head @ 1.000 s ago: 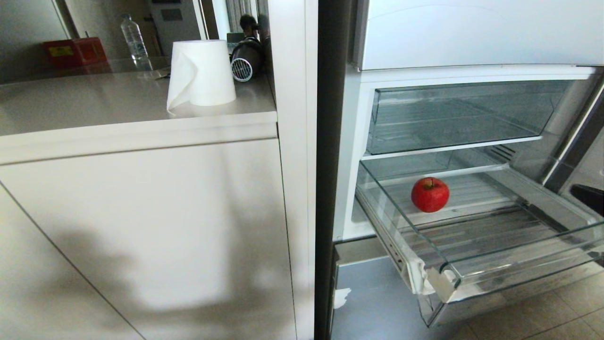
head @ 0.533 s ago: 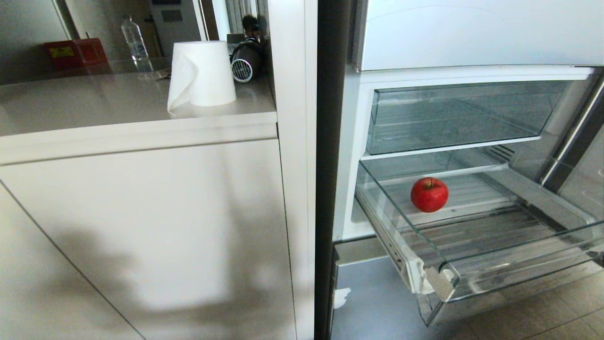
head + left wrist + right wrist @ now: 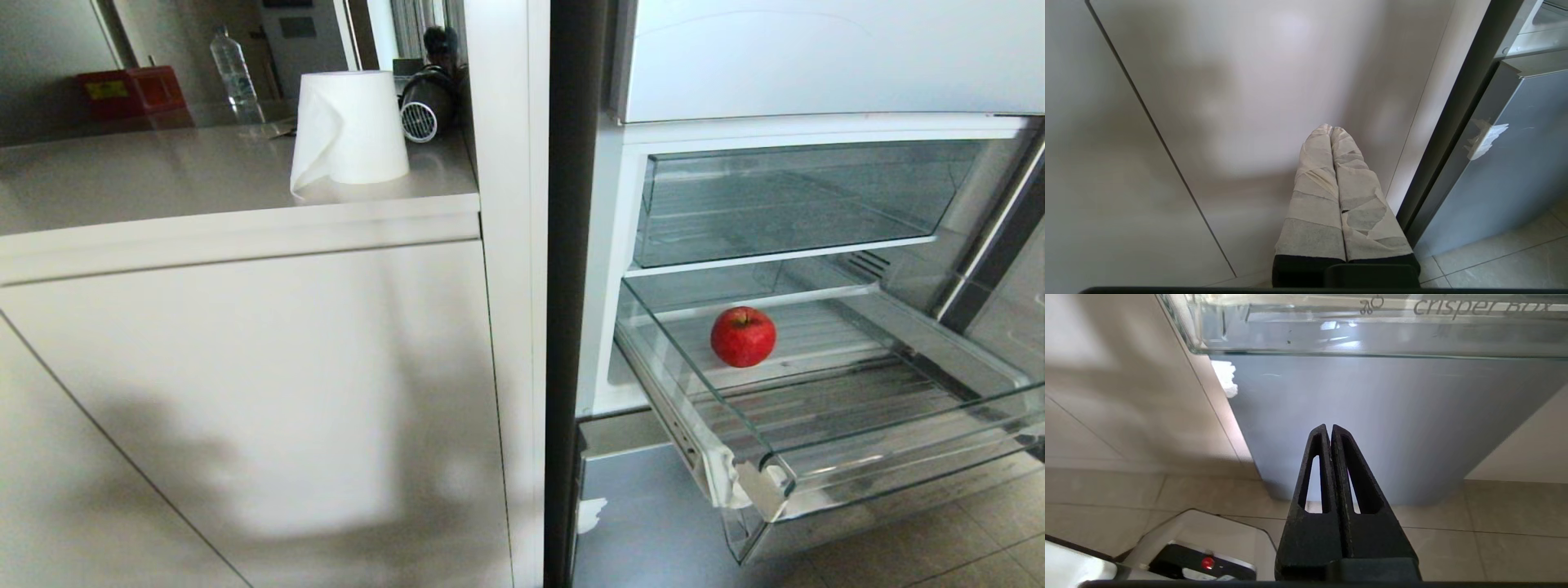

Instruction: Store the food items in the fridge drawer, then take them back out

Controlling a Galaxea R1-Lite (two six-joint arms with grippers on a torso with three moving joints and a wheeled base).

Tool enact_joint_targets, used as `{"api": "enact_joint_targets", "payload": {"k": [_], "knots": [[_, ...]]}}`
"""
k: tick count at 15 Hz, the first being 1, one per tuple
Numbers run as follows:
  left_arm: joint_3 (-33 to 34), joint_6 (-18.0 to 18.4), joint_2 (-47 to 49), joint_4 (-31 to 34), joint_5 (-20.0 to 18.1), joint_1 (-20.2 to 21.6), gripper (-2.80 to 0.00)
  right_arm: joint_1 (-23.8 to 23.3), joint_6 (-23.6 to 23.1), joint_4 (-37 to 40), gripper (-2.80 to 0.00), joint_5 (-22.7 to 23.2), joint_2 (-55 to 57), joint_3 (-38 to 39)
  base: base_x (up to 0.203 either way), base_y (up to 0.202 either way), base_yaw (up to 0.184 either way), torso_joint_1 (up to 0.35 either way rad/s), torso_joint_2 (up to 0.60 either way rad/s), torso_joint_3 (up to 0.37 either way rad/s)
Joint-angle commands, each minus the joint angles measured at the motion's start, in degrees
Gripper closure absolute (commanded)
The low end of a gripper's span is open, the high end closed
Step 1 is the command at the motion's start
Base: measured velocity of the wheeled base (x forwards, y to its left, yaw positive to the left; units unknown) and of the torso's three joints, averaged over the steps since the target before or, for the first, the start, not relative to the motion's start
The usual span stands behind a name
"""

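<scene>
Gone from the right edge of the head view is the dark shape that was showing beside the drawer a second ago; neither arm is appearing there now, and the apple is lying where it lay. Largest in view, the fridge [image 3: 620, 269] is standing open beside a pale cabinet whose desk [image 3: 163, 175] is carrying a paper roll [image 3: 349, 126]. The fridge drawer [image 3: 898, 445] is standing pulled well out, white tape at its near corner. One red food item [image 3: 743, 336] is resting inside toward the back left, touching nothing but the floor of the drawer; a second is not in view. The right hand [image 3: 1330, 430] is hanging low in front of the grey panel below the drawer, fingers pressed together, holding nothing. The left hand [image 3: 1330, 130] is idling by the cabinet front, taped fingers together, empty. Judgement: the storing step appears partly done, the arm pulling clear. Next move calls for locating the second item, or opening the right hand and reaching over the drawer's front wall.
</scene>
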Motion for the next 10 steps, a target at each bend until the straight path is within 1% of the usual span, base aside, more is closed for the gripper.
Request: {"api": "enact_joint_targets", "payload": {"k": [1,2,3,4,6,7,9,10], "knots": [[0.0,0.0,0.0,0.0,0.1,0.0,0.0,0.1,-0.7,0.0,0.0,-0.2,0.1,0.1,0.0,0.0,0.0,0.0,0.0,0.0],[0.0,0.0,0.0,0.0,0.1,0.0,0.0,0.1,-1.4,0.1,0.0,-0.8,0.1,0.1,0.0,0.0,0.0,0.0,0.0,0.0],[0.0,0.0,0.0,0.0,0.1,0.0,0.0,0.1,-3.5,1.3,0.0,-3.1,0.1,0.1,0.0,0.0,0.0,0.0,0.0,0.0],[0.0,0.0,0.0,0.0,0.0,0.0,0.0,0.1,-5.3,3.5,0.0,-3.8,0.2,0.1,0.0,0.0,0.0,0.0,0.0,0.0],[0.0,0.0,0.0,0.0,0.0,0.0,0.0,-0.7,-5.2,3.3,0.0,-3.8,0.2,0.0,0.0,0.0,0.0,0.0,0.0,0.0],[0.0,0.0,0.0,0.0,0.0,0.0,0.0,-2.7,-5.5,3.3,0.0,-3.8,0.2,0.1,0.0,0.0,0.0,0.0,0.0,0.0],[0.0,0.0,0.0,0.0,0.1,0.0,0.0,-9.8,-6.2,3.3,0.0,-2.7,-0.9,0.1,0.0,0.0,0.0,0.0,0.0,0.0],[0.0,0.0,0.0,0.0,0.0,0.0,0.0,-11.4,-6.9,3.3,0.0,-2.2,-3.5,0.1,0.0,0.0,0.0,0.0,0.0,0.0]]}}
